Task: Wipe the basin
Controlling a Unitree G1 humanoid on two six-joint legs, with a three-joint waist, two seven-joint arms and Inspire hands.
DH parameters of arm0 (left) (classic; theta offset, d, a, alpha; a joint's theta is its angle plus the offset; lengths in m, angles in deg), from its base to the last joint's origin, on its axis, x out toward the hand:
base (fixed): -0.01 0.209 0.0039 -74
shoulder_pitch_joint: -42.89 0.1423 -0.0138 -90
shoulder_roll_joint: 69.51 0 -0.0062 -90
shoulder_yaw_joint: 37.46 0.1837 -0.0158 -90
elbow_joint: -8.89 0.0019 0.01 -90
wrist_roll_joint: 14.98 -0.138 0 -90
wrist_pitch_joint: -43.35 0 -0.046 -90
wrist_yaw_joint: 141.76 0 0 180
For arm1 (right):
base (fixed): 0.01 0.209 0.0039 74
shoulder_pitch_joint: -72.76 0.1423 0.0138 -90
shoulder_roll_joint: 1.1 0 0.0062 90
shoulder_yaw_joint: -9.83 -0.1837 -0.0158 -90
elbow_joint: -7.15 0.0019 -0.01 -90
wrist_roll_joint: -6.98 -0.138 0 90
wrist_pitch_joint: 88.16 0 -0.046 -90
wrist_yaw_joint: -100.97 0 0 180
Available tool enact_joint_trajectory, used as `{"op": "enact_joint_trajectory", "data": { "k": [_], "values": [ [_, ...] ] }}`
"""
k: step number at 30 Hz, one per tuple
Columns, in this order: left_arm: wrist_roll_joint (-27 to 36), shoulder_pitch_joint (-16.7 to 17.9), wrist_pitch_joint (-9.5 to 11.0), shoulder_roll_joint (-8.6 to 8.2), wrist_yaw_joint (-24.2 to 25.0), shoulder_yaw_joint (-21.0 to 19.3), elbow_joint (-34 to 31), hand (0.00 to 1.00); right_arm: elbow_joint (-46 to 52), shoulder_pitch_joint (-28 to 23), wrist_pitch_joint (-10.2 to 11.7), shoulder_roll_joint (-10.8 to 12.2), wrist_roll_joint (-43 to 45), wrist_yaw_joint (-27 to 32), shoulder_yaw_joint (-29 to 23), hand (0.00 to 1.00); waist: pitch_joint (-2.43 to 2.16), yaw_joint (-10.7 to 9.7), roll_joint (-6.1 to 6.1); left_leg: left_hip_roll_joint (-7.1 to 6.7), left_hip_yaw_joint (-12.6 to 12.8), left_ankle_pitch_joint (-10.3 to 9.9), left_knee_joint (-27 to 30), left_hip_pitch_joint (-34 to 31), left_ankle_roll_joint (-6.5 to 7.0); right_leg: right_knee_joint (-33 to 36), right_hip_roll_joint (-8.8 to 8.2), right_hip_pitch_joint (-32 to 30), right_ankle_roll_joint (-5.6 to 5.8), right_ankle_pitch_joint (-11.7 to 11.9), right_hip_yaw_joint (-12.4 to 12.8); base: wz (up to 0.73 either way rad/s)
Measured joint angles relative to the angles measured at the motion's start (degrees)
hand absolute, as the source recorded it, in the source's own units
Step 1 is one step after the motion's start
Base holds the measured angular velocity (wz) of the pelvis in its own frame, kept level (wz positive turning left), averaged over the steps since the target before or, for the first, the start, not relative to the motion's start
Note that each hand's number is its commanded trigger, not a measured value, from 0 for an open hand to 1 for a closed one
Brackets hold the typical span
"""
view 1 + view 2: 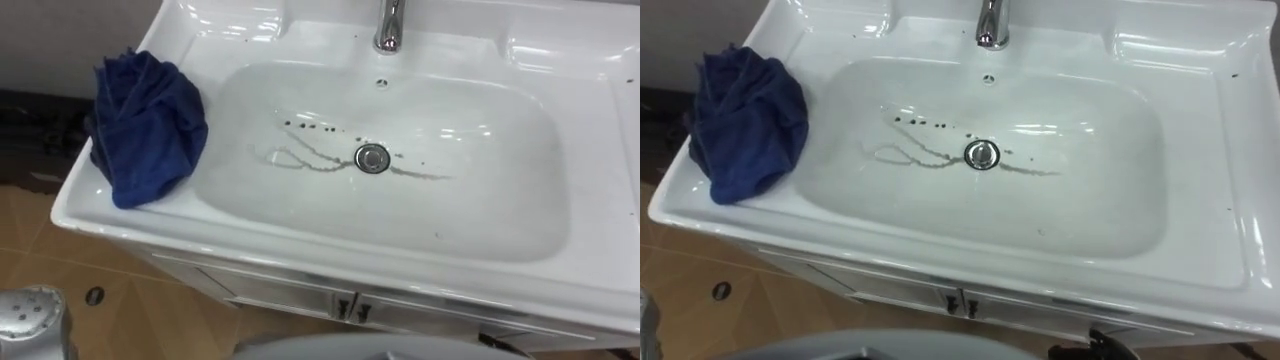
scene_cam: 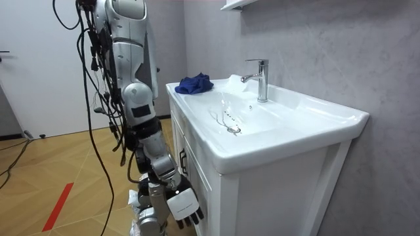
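A white basin [image 1: 480, 215] is set in a white vanity top right before me. Dark specks and thin grey streaks [image 1: 305, 158] lie on its bottom, on both sides of the round metal drain [image 1: 371, 157]. A crumpled dark blue cloth [image 1: 145, 125] rests on the basin's left ledge, partly over the outer edge. My right hand [image 2: 182, 206] hangs low beside the cabinet front with relaxed fingers, holding nothing. A silvery part of my left arm [image 1: 35, 320] shows at the lower left, below the ledge and far from the cloth.
A chrome tap [image 1: 390, 25] stands at the middle of the basin's back ledge. Cabinet doors with small dark handles [image 1: 350, 307] are below the front rim. The wall runs behind the vanity, and wooden floor [image 2: 59, 170] lies to my left.
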Motion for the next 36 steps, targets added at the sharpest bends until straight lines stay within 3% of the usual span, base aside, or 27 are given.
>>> {"op": "enact_joint_trajectory", "data": {
  "k": [3, 11, 15, 19, 26, 34, 36],
  "values": [
    [-2.0, -1.7, 0.0, 1.63, 0.5, -1.1, -5.8, 0.0, -1.2, -0.2, 0.8, -0.1, 2.1, 0.5, -0.3, 0.0, 0.16, -0.2, 0.2, -0.05, 0.0, 0.0, 0.0, 0.2, 0.04, 0.0, -0.03, 0.2, 0.01, 0.0, 0.3, -0.03],
    [-8.2, -2.3, 0.3, 2.02, 0.2, -1.9, -16.1, 0.0, -3.0, -1.2, 1.5, -0.3, 4.9, 0.9, -1.4, 0.0, 0.58, -1.9, 1.01, -0.08, 0.0, 0.0, 0.0, 0.2, 0.04, -0.1, -0.04, 0.0, 0.01, 0.0, 0.4, -0.01],
    [-8.6, -3.6, 0.4, 2.02, 2.8, -1.9, -18.3, 0.0, -5.3, -1.5, 0.6, -0.6, 7.5, 0.5, -1.5, 0.0, 0.65, -2.8, 1.68, -0.11, 0.0, 0.0, 0.0, 0.2, 0.04, -0.1, -0.09, -0.1, 0.03, 0.0, 0.7, -0.02],
    [-8.4, -3.6, 0.4, 2.02, 5.8, -1.6, -18.8, 0.0, -6.1, -1.7, 0.1, -0.7, 8.8, -0.4, -1.5, 0.0, 0.58, -3.3, 1.76, -0.1, 0.0, 0.0, 0.0, 0.7, 0.07, 0.0, -0.04, 0.1, 0.03, 0.0, 1.3, -0.08],
    [-7.6, -3.1, 0.4, 0.87, 11.5, 4.0, -18.7, 0.0, -7.5, -0.2, -0.9, -0.6, 8.9, -1.6, -1.4, 0.0, 0.85, -5.1, 0.7, -0.05, 0.2, 0.0, -0.4, 1.6, 0.08, 0.3, 0.05, 0.5, 0.03, 0.0, 2.1, -0.05],
    [-10.3, -3.1, -0.1, 0.68, 15.3, 7.2, -12.7, 0.0, -7.4, 0.5, -1.1, -0.6, 11.2, -2.5, -2.0, 0.0, 0.87, -6.3, 0.61, 0.14, 0.9, 0.0, -0.8, 2.1, 0.08, 0.9, 0.29, 0.1, 0.03, 0.0, 3.8, -0.08],
    [-10.3, -3.1, -0.6, 0.68, 16.0, 9.9, -11.7, 0.0, -7.4, 0.9, -1.9, -0.6, 11.5, -2.7, -2.0, 0.0, 0.84, -6.5, 0.52, 0.09, 0.7, 0.0, -0.9, 2.1, 0.09, 0.9, 0.28, 0.1, 0.03, 0.0, 3.8, 0.0]
  ]
}}
